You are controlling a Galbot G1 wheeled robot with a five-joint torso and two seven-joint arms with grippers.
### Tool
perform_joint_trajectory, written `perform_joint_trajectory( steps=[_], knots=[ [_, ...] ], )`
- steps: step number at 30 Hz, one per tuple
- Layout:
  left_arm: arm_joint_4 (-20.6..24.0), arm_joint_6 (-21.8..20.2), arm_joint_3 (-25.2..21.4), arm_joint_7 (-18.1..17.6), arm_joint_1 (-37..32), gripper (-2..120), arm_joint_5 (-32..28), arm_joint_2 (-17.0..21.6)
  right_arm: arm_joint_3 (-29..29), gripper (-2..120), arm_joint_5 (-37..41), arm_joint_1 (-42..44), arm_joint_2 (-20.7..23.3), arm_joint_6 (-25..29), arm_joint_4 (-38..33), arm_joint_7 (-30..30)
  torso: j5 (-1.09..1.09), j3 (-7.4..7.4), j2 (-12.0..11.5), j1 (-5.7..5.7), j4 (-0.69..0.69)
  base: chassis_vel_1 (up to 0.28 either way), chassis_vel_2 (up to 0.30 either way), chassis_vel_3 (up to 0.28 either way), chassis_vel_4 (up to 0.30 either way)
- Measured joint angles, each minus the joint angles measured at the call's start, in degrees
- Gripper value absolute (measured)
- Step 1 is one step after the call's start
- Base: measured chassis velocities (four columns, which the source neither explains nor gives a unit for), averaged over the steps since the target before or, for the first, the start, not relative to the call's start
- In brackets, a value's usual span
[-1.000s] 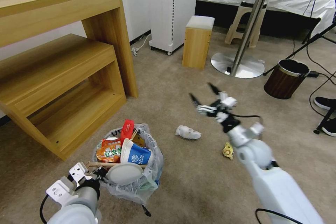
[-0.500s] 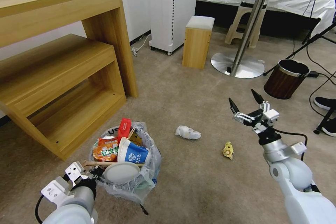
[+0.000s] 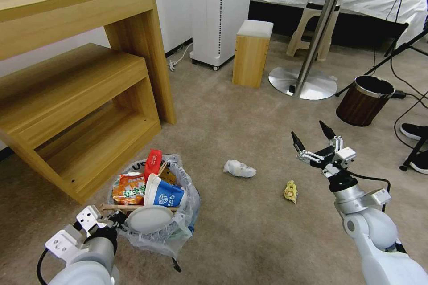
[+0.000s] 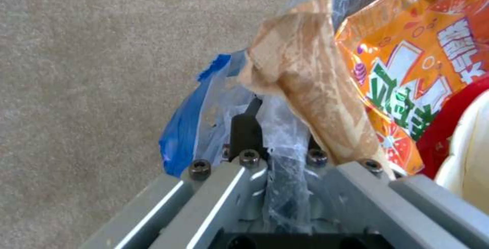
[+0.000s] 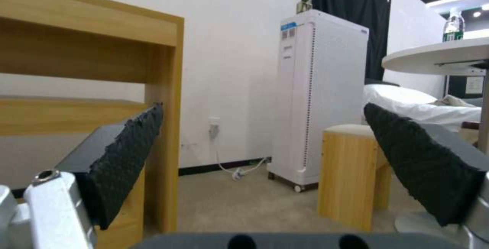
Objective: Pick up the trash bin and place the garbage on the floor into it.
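Observation:
The trash bin [image 3: 178, 227], a small round bin lined with a translucent plastic bag, is at the lower left of the head view. It is heaped with garbage: an orange wrapper [image 3: 128, 188], a blue-white cup [image 3: 163, 195] and a red pack [image 3: 153, 162]. My left gripper [image 3: 111, 221] is shut on its near rim. In the left wrist view the left gripper [image 4: 279, 134] pinches the bag-covered rim [image 4: 285, 172] beside the blue trim [image 4: 186, 115]. On the floor [image 3: 249, 240] lie a white tissue [image 3: 239, 168] and a yellow wad [image 3: 290, 191]. My right gripper [image 3: 308, 132] hangs open to the right of them, with nothing between its pads [image 5: 127, 153].
A wooden two-level desk [image 3: 80, 75] stands at the left. Behind are a white tower unit [image 3: 220, 13], a wooden stool [image 3: 252, 51] and a round table's metal base [image 3: 303, 83]. At the right are a brown wood-grain bin [image 3: 364, 100], cables and black shoes [image 3: 414, 131].
My right arm has swung from above the tissue to the right and drawn back, still open. The left gripper and the bin have shifted slightly left.

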State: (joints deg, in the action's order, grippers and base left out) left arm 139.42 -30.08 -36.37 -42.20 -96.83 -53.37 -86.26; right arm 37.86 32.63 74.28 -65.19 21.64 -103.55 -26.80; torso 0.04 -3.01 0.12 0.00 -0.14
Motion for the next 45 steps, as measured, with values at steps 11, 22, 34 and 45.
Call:
perform_joint_trajectory(
  steps=[11,22,34,45],
  knots=[
    [-0.1,0.5,0.3,0.8,-0.6,1,0.3,-0.3,-0.8,100,0.0,0.1,-0.3,1.2,0.2,1.7,0.03,-0.02,0.0,0.00,-0.02,-0.280,0.033,0.277,-0.043],
    [0.1,0.6,0.2,0.8,-1.0,1,0.4,-0.1,-1.8,100,-0.6,0.0,-0.6,1.3,-0.1,3.9,-0.01,0.00,0.0,0.00,0.00,-0.105,0.064,0.102,-0.055],
    [0.8,0.7,0.4,0.9,-1.6,1,0.7,0.2,-5.0,100,-8.9,3.5,4.5,-9.5,-0.4,16.4,0.02,-0.01,0.0,0.00,-0.01,0.022,-0.003,-0.022,0.012],
    [1.8,1.4,0.8,0.9,-3.1,1,1.5,0.0,-12.7,100,-3.7,-0.5,7.2,-45.0,6.4,25.2,0.01,-0.01,0.0,0.00,0.00,0.000,0.000,0.000,0.000]
  ],
)
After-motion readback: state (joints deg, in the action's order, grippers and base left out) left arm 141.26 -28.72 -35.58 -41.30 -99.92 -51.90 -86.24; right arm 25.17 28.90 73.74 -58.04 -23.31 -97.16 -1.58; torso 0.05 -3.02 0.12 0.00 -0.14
